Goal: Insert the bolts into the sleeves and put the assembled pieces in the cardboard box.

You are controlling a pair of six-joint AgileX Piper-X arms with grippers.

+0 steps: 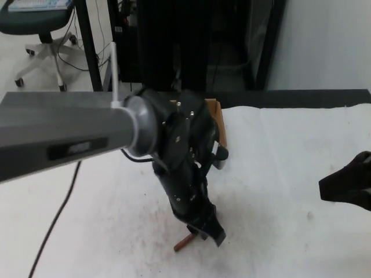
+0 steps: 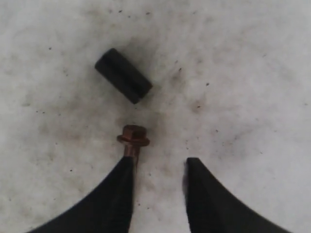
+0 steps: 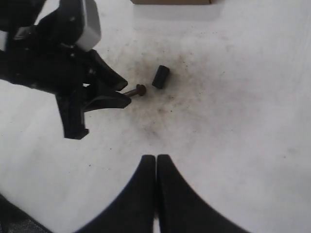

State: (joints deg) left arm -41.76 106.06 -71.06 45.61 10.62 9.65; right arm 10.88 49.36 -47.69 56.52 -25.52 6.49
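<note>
The desk has a white top, smudged with dark, rusty stains around its middle. On the stained patch lie a coppery bolt and a black sleeve, near each other but apart, the bolt's head toward the sleeve. A cardboard box sits farther back. A black cable trails over the left side.
</note>
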